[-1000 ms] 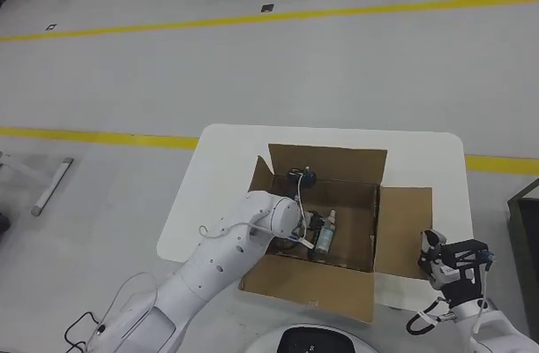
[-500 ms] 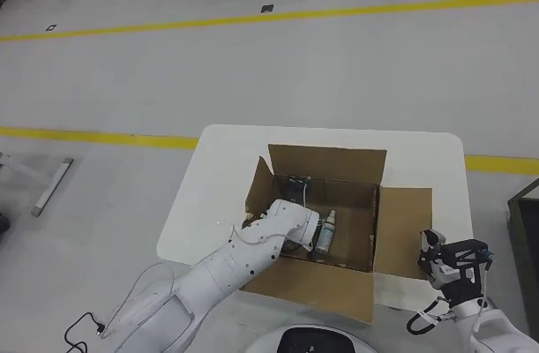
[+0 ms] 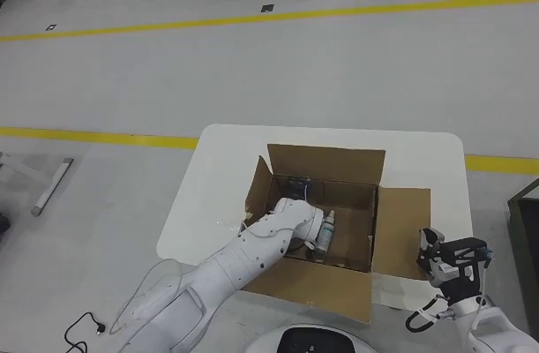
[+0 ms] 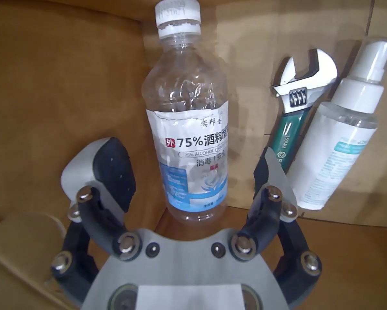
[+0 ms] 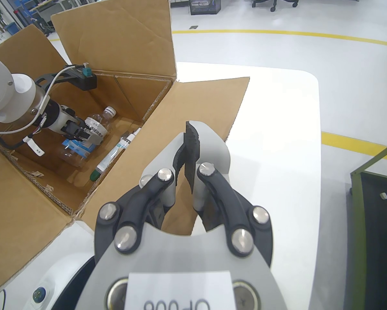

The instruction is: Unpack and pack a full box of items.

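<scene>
An open cardboard box [image 3: 326, 163] stands on the white table [image 3: 220, 176]. Inside it lie a clear alcohol bottle [image 4: 187, 108] with a white cap, a green-handled adjustable wrench [image 4: 296, 98] and a white spray bottle [image 4: 341, 137]. My left gripper [image 4: 189, 156] is down in the box, open, with one finger on each side of the clear bottle's lower half and a gap on both sides. In the top view my left arm [image 3: 287, 225] covers that bottle, with the spray bottle [image 3: 325, 231] beside it. My right gripper [image 5: 190, 137] is shut on nothing, above the box's right flap [image 3: 406, 229].
A dark green cart [image 3: 529, 238] stands off the table's right edge. A grey rack leg [image 3: 48, 185] lies on the floor at the left. The box's front flap [image 3: 309, 282] hangs toward me. Bare table lies left of the box.
My left arm has pushed further down and to the right inside the box, bringing its gripper around the clear bottle. The right arm has stayed where it was.
</scene>
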Controlling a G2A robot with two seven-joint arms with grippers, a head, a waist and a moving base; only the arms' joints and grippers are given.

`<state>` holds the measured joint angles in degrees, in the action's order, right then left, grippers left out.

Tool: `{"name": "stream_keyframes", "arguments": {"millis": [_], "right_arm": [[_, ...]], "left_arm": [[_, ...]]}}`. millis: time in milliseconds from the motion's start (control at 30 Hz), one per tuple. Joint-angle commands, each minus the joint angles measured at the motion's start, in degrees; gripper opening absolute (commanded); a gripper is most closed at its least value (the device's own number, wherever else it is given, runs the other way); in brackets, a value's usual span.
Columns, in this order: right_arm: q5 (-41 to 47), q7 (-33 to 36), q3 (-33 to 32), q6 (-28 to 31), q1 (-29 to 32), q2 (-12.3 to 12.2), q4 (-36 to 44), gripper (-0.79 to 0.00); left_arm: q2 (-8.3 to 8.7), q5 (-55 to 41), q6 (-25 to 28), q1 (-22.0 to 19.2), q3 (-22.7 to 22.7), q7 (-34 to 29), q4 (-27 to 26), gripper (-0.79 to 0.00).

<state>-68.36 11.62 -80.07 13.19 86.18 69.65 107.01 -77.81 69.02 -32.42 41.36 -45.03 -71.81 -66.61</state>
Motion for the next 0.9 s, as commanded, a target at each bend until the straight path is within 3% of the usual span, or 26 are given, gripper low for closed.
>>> {"name": "stream_keyframes", "arguments": {"millis": [0,467,600,767,800,833,867], "right_arm": [[0.0,0.1,0.0,0.0,-0.1,0.0,-0.1,-0.785],[-0.3,0.1,0.6,-0.2,-0.8,0.0,-0.6,-0.785],[-0.3,-0.1,0.6,-0.1,-0.8,0.0,-0.5,-0.785],[-0.4,-0.2,0.6,-0.3,-0.5,0.0,-0.5,-0.785],[-0.5,-0.2,0.6,-0.3,-0.5,0.0,-0.5,-0.785],[-0.5,-0.3,0.6,-0.3,-0.5,0.0,-0.5,-0.785],[-0.4,-0.3,0.6,-0.3,-0.4,0.0,-0.5,-0.785]], "left_arm": [[-0.24,-0.6,0.1,0.0,-0.3,0.4,0.6,0.000],[-2.00,-2.1,0.9,0.4,-0.7,2.4,3.9,-0.022],[-2.35,-1.5,1.0,0.1,-0.9,3.1,4.9,-0.058],[-2.74,-1.0,1.4,0.0,-1.4,3.5,6.1,-0.274],[-2.80,-1.0,1.4,0.0,-1.5,3.5,6.2,-0.422],[-2.88,-1.0,1.5,0.0,-1.5,3.6,6.4,-0.474],[-2.99,-0.9,1.5,0.0,-1.6,3.7,6.7,-0.582]]}}
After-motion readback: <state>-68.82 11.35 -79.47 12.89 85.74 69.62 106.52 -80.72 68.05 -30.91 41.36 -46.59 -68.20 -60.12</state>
